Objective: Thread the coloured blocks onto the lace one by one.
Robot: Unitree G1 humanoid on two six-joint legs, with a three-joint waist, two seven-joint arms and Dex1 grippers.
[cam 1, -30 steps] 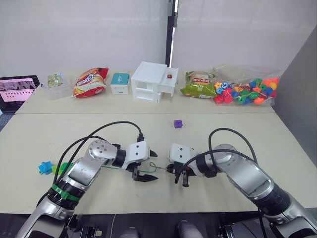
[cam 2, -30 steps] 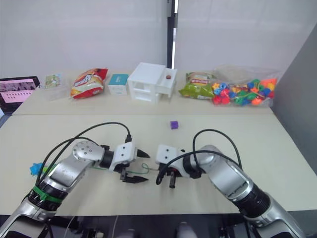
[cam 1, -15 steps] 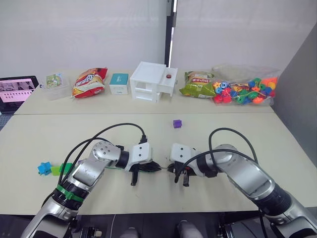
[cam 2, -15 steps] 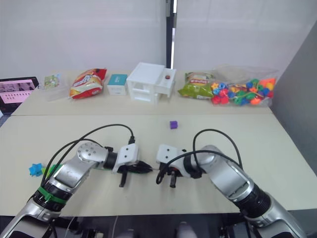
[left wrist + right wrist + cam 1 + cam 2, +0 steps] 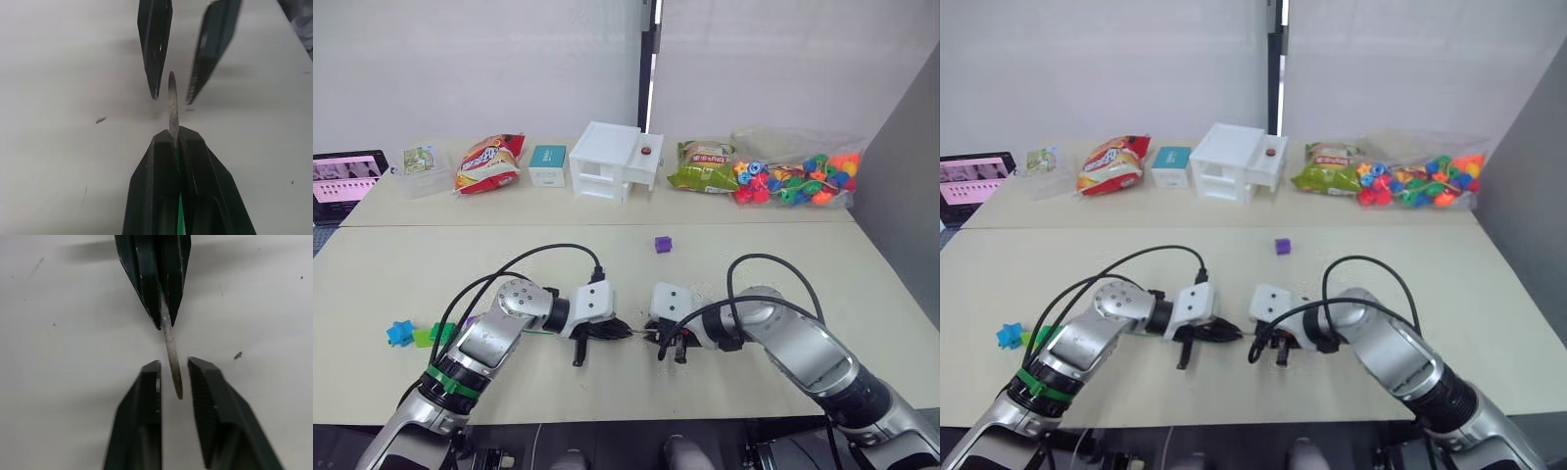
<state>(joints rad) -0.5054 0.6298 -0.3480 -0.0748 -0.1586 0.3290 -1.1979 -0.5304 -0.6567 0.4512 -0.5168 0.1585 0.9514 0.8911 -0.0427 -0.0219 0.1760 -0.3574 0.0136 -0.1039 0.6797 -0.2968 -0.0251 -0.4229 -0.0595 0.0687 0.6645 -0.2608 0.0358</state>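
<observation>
My left gripper (image 5: 618,333) is shut on the green lace (image 5: 178,211) just behind its stiff pale tip (image 5: 172,100), which pokes out toward my right gripper (image 5: 173,366). The right gripper's fingers (image 5: 146,421) stand open on either side of the tip without touching it. Both grippers sit low over the near table, nose to nose. One purple block (image 5: 664,244) lies alone farther back in the middle. A blue block (image 5: 400,333) and two green blocks (image 5: 433,334) lie by the left arm.
The far table holds a laptop (image 5: 347,181), snack bags (image 5: 491,162), a teal box (image 5: 549,163), a white drawer unit (image 5: 613,161) and a clear bag of round beads (image 5: 795,176). Black cables (image 5: 548,257) loop above both forearms.
The left gripper, wide open a second ago, closed on the lace and turned its tip toward the right gripper. The right gripper's fingers have just parted around the tip.
</observation>
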